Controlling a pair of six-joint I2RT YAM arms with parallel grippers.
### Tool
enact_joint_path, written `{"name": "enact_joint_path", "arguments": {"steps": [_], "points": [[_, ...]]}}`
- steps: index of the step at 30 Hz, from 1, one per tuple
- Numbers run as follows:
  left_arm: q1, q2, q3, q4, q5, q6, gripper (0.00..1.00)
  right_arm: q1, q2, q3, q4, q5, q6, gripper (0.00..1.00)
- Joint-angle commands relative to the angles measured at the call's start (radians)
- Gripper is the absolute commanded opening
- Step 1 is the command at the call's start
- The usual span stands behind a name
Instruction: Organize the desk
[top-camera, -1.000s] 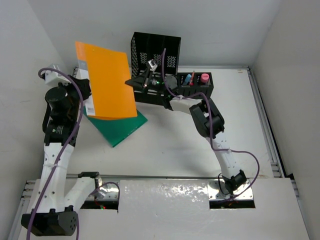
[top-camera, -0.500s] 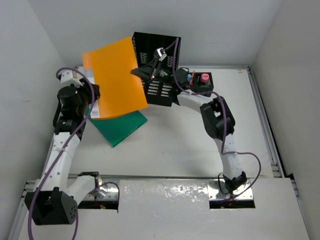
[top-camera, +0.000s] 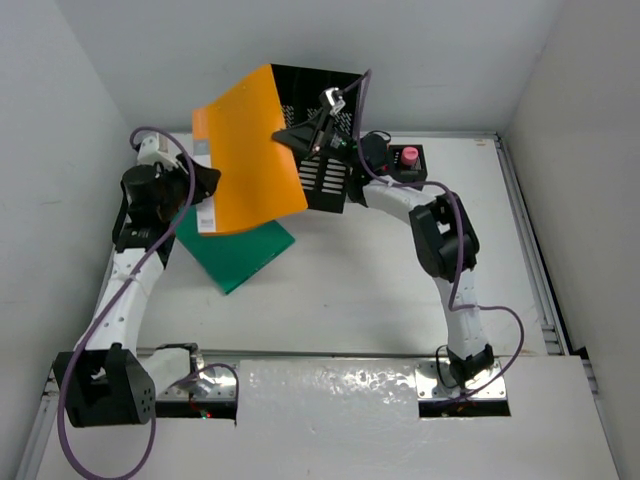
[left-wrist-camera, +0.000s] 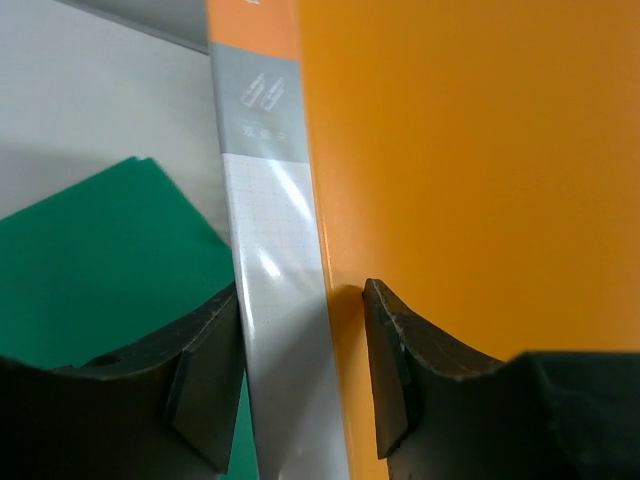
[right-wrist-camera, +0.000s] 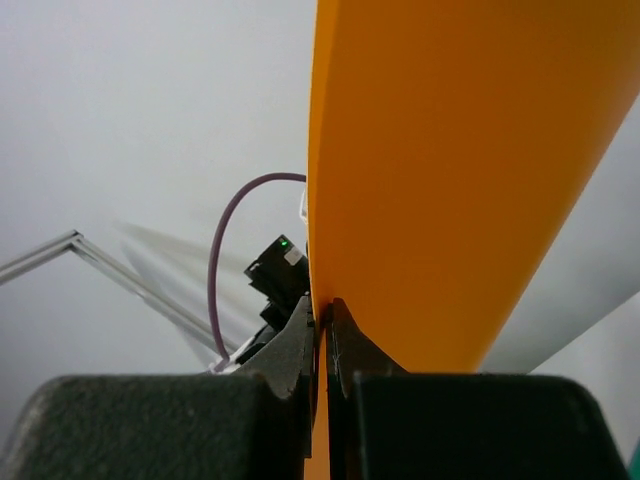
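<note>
Orange folder (top-camera: 250, 150) is held tilted above the desk (top-camera: 360, 290), at 11 o'clock in the top view, just beside the black file holder (top-camera: 325, 180). Spine is between left gripper's part-open fingers; opposite edge is pinched by right gripper (right-wrist-camera: 322, 335). Step judged: slotting. Next, folder must be uprighted and aligned with a slot.

1. From above, the orange folder (top-camera: 250, 150) hides the black file holder's (top-camera: 328, 182) left half and the green folder's (top-camera: 240, 258) far corner from me.
2. Small black tray (top-camera: 420, 172) contents: too small, can't name.
3. Left wrist: folder cropped top and right.
4. Right wrist: background blurred.
</note>
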Motion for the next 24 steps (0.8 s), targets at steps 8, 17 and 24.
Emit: {"name": "enact_joint_path", "arguments": {"steps": [8, 17, 24], "points": [[-0.032, -0.016, 0.110, 0.354, 0.654, -0.224, 0.40, 0.015, -0.070, 0.037, 0.406, 0.000, 0.016, 0.00], [-0.032, -0.011, 0.090, 0.570, 0.777, -0.339, 0.36, 0.007, -0.072, 0.040, 0.406, 0.000, 0.024, 0.00], [-0.032, -0.011, 0.112, 0.667, 0.809, -0.370, 0.37, 0.006, -0.080, 0.020, 0.406, -0.001, 0.019, 0.00]]}}
